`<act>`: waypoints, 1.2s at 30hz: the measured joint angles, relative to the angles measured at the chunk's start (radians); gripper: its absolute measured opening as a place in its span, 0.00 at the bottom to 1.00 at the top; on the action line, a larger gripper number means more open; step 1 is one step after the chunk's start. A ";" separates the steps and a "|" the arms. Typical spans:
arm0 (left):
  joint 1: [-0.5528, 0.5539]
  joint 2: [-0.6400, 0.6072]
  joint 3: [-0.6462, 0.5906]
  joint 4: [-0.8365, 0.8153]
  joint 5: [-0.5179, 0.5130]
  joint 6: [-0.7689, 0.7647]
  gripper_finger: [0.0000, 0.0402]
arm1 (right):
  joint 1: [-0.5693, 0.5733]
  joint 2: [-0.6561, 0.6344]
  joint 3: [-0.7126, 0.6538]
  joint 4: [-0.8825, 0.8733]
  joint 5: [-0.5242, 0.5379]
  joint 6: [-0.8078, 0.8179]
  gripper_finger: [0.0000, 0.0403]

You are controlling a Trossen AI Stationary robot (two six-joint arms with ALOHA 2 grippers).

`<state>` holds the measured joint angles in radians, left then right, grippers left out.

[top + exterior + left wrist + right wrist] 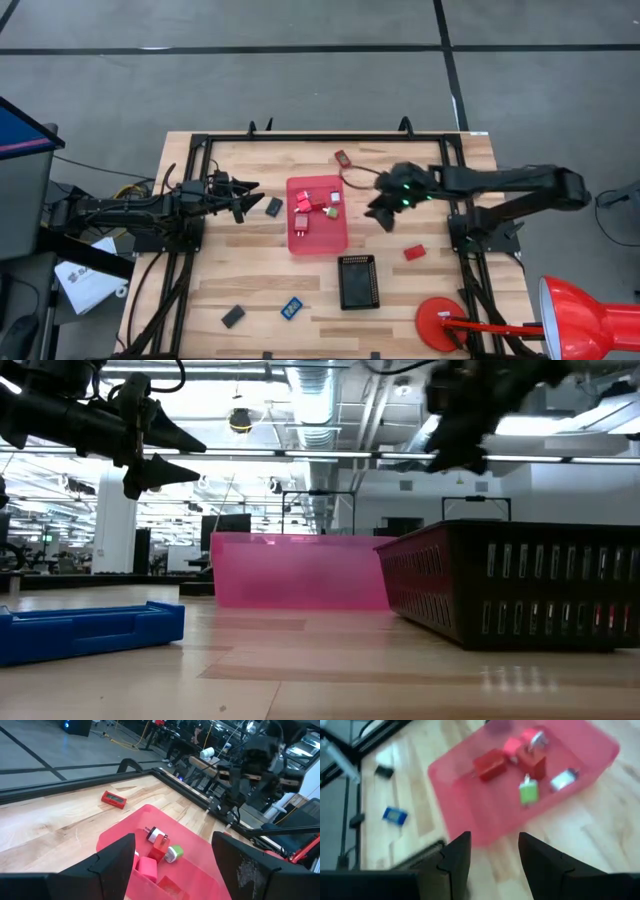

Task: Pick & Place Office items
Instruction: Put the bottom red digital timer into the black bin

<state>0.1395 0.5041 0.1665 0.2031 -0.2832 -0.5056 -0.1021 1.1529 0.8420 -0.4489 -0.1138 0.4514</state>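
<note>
Closest to the low camera is the blue piece (88, 628), flat on the wood in the foreground, with the pink tray (298, 570) and the black grid tray (520, 582) further back. From above, the pink tray (343, 238) sits mid-table and has a little pile in it: several red pieces (303, 204), a green one (529, 793) and a silvery-white one (563, 779). The rest of the items are scattered on the bare table: a red piece (342, 157) near the far edge, another red one (414, 252) right of the black tray (358, 282), a black piece (274, 207) just left of the pink tray, another black one (233, 316) near the front, and the blue one (291, 308) beside it. Left gripper (243, 197) hangs over the table left of the pink tray, fingers spread wide, nothing between them. Right gripper (381, 212) hovers just right of the pink tray, raised above it, fingers (456, 857) parted with only a gap between them, empty too. A red lamp (590, 318) sticks in at the front right corner.
</note>
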 joint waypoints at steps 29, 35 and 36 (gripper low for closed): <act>0.000 0.000 0.000 0.489 0.028 -0.130 0.65 | 0.387 -0.421 -0.160 -0.723 0.163 0.104 0.40; 0.000 0.000 0.000 0.581 0.046 -0.188 0.65 | 0.423 -0.379 -0.160 -0.675 0.164 -0.017 0.44; 0.000 0.000 0.000 0.577 0.046 -0.193 0.65 | 0.424 -0.371 -0.160 -0.669 0.163 -0.023 0.45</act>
<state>0.1394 0.5037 0.1665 0.7806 -0.2371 -0.6987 0.3218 0.7821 0.6815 -1.1175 0.0494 0.4284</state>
